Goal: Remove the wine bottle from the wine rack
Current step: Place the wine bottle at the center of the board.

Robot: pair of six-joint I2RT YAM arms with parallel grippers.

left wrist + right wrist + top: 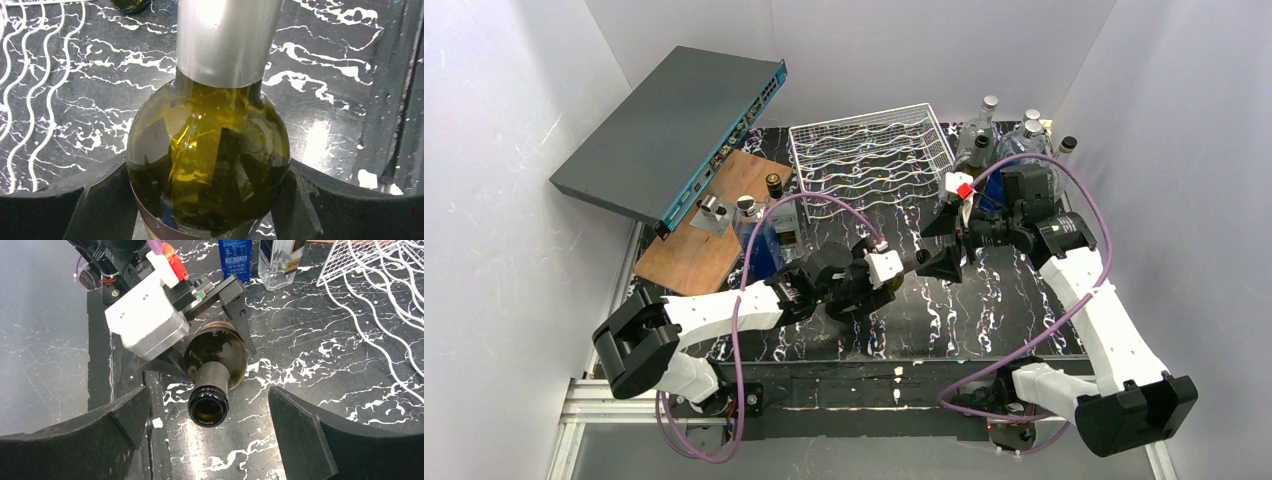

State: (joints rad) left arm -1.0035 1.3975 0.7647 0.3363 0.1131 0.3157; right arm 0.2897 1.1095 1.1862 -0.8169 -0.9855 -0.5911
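Top view: wine rack (869, 150) sits at the back of the tabletop (1014, 310), and no bottle shows in its cradles. The wine bottle (913, 262) is off it, held tilted with its neck end raised in front of the rack, between the two arms. The left gripper (892, 272) is at the body end and the right gripper (941, 256) at the neck end. The jaws are too small to read here.

Left wrist view: the left jaws are clamped on the wine bottle (210, 165) just below the shoulder, one on each side, both touching glass. The foil-covered neck comes up toward the camera. Marbled tabletop lies beneath; I cannot tell whether the bottle touches it. Rack wires (30, 75) show at the left edge, apart from the bottle.

Right wrist view: the wine bottle (208, 407) points its open mouth at the camera, between the right jaws. These stand wide apart with a clear gap on both sides, gripping nothing. The left gripper (220, 325) is seen closed around the body. A rack corner (370, 265) shows top right, well apart from the bottle.

Progress: removal from the rack looks done, with one arm holding the bottle. What is likely left is setting it on the tabletop and letting go.
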